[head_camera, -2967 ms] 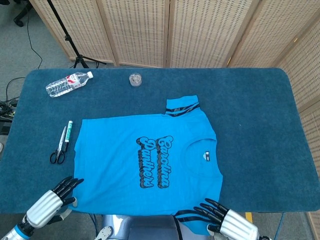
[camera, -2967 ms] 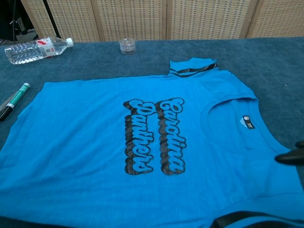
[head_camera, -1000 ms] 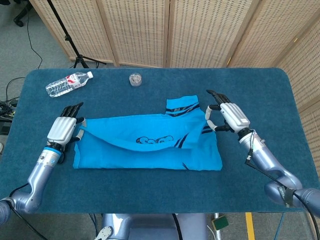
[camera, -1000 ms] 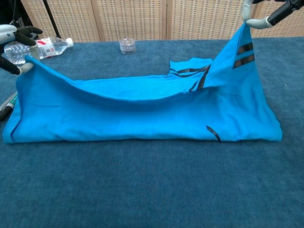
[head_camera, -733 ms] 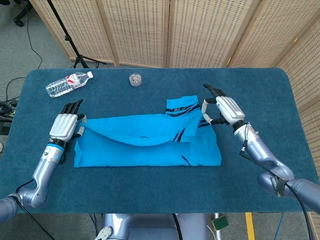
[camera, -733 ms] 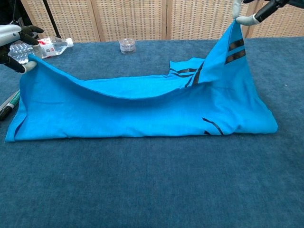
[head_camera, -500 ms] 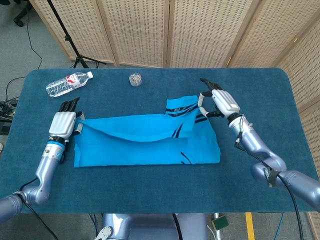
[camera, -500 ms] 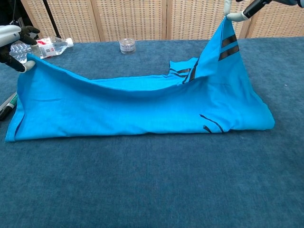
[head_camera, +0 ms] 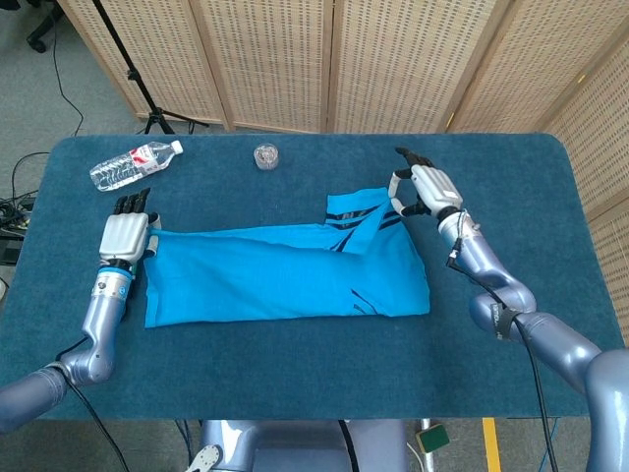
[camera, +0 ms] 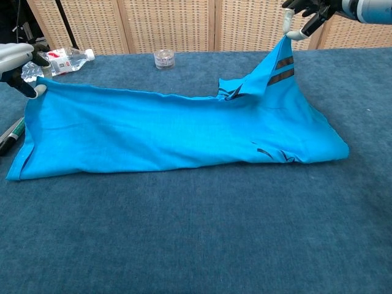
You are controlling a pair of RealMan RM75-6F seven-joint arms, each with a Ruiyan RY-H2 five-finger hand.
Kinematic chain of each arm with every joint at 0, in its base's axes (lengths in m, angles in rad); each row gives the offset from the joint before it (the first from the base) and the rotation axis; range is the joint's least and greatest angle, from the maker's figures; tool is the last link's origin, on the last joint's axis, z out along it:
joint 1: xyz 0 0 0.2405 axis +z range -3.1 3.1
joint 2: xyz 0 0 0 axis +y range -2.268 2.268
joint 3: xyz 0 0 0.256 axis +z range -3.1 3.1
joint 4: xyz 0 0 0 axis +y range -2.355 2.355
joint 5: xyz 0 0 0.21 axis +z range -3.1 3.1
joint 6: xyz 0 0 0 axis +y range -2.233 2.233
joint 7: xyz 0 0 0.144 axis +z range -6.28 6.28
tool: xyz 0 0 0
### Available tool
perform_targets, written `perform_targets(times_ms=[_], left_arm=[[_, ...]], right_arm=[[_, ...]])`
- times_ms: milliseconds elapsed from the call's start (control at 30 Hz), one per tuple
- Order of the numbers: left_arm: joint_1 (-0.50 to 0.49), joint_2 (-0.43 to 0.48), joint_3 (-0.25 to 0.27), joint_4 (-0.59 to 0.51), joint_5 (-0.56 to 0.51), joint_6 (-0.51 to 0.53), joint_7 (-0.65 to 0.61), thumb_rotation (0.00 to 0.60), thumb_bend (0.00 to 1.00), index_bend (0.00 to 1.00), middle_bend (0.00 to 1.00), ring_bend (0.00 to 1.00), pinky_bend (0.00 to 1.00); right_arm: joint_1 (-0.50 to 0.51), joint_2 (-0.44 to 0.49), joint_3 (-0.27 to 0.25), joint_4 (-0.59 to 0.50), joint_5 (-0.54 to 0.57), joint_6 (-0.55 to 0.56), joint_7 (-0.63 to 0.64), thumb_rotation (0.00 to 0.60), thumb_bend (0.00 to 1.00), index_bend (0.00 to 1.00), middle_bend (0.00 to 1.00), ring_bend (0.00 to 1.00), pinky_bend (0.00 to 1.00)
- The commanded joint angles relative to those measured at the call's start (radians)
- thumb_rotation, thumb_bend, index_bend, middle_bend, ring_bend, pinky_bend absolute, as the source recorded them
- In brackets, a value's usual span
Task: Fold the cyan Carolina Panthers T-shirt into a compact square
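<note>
We are in the middle of the first fold, we think. The shirt (head_camera: 285, 275) lies on the table (head_camera: 511, 197) as a long blue band, with its near half laid over its far half. Our left hand (head_camera: 124, 234) pinches the far corner on its side. Our right hand (head_camera: 425, 187) pinches the sleeve (camera: 278, 64) with the dark stripes and holds it up in the air, so the cloth rises to a point there.

In the chest view, the cloth between our hands lies nearly flat. Both ends are lifted, the right one higher. The left hand (camera: 18, 61) is low, close to the table, and the right hand (camera: 306, 15) is high above the far right corner.

Next, we think we should bring the right hand down and set the sleeve flat on the shirt. Then both hands can let go. After that the long band needs folding from the ends, to make a square. We should lower it gently, so the top layer does not slide or bunch up.
</note>
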Motion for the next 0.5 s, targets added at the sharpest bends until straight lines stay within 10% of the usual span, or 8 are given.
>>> perform_targets(times_ms=[33,167,300,500], left_arm=[[-0.016,-0.035,0.001,0.053,-0.027,-0.032,0.015,0.6,0.53,0.76,0.0,0.0,0.0],[-0.028,-0.065,-0.001,0.105,-0.041,-0.058,0.01,0.6,0.52,0.56,0.0,0.0,0.0],[-0.036,-0.088,-0.002,0.146,-0.062,-0.082,0.019,0.6,0.49,0.03,0.0,0.0,0.0],[-0.039,-0.105,-0.023,0.174,-0.073,-0.073,-0.002,0.6,0.41,0.0,0.0,0.0,0.0]], right_arm=[[0.035,-0.067,-0.004,0.102,-0.003,-0.054,0.008,0.6,0.52,0.67,0.03,0.0,0.0],[0.056,-0.118,-0.005,0.182,-0.014,-0.084,0.024,0.6,0.52,0.67,0.03,0.0,0.0],[0.083,-0.167,-0.004,0.268,-0.023,-0.119,0.04,0.6,0.52,0.67,0.03,0.0,0.0],[0.122,-0.229,0.001,0.39,-0.031,-0.171,0.056,0.6,0.52,0.67,0.03,0.0,0.0]])
